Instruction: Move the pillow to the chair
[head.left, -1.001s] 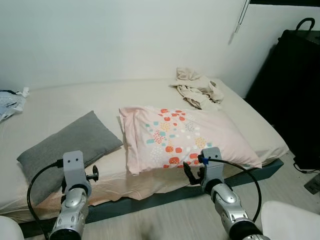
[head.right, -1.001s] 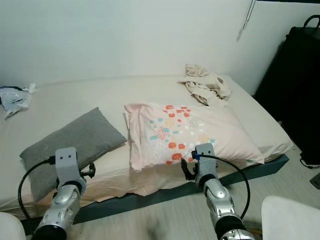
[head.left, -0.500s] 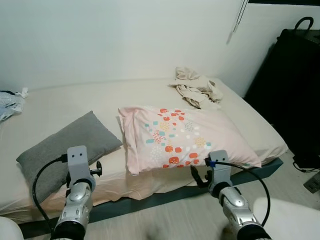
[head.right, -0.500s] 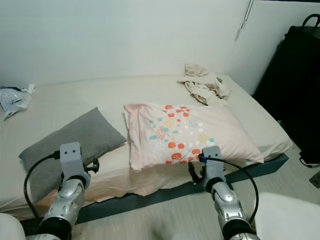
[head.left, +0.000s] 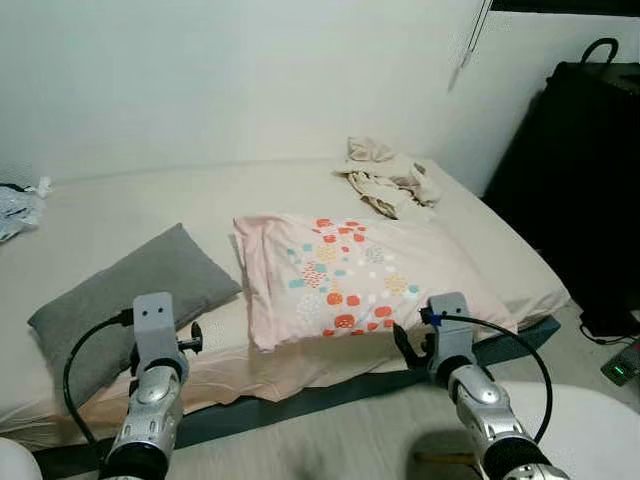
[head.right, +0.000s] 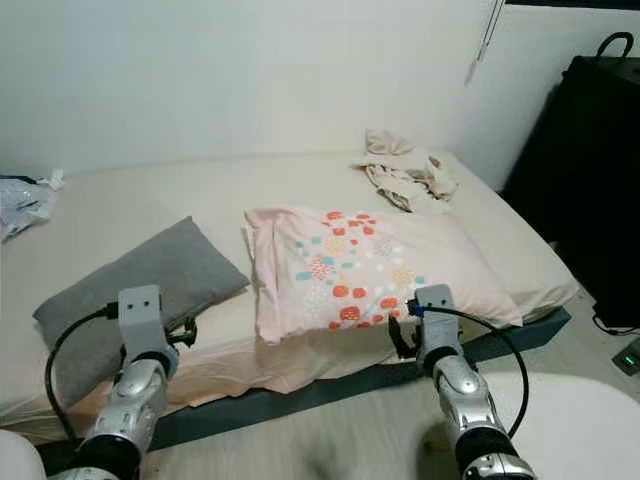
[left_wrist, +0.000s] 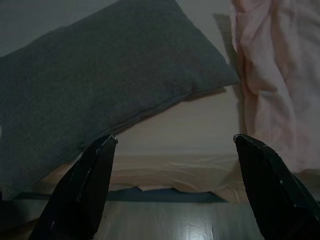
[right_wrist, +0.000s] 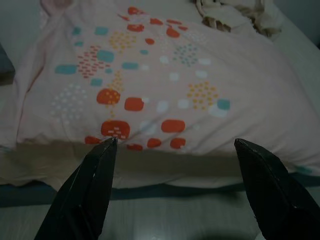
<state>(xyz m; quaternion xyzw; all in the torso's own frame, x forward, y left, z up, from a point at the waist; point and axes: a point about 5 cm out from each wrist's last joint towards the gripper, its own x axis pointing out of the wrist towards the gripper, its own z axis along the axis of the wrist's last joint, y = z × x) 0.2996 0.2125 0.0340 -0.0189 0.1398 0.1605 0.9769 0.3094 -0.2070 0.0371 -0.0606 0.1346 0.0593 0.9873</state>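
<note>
So the pink pillow (head.left: 370, 275) with the coloured dots is lying flat on the bed (head.left: 120, 210), close to the front edge, with a smaller grey cushion (head.left: 125, 295) just beside it on the robot's left. A heap of crumpled clothes (head.left: 390, 180) sits further back near the wall.

Both arms are up in front of the mattress edge. The right gripper (right_wrist: 175, 150) is aimed straight at the pillow's near edge, jaws spread wide with nothing between them. The left gripper (left_wrist: 172, 147) is also wide open, pointing at the gap between the grey cushion and the pillow's corner.

My guess is that the pillow is light, squishy and floppy. Pinch it in the middle and it'll probably just fold and droop. I'd bite the near edge or a corner, where the case bunches up and gives the jaws fabric to hold. The cotton looks grippy enough, though the case could slide over the filling.
</note>
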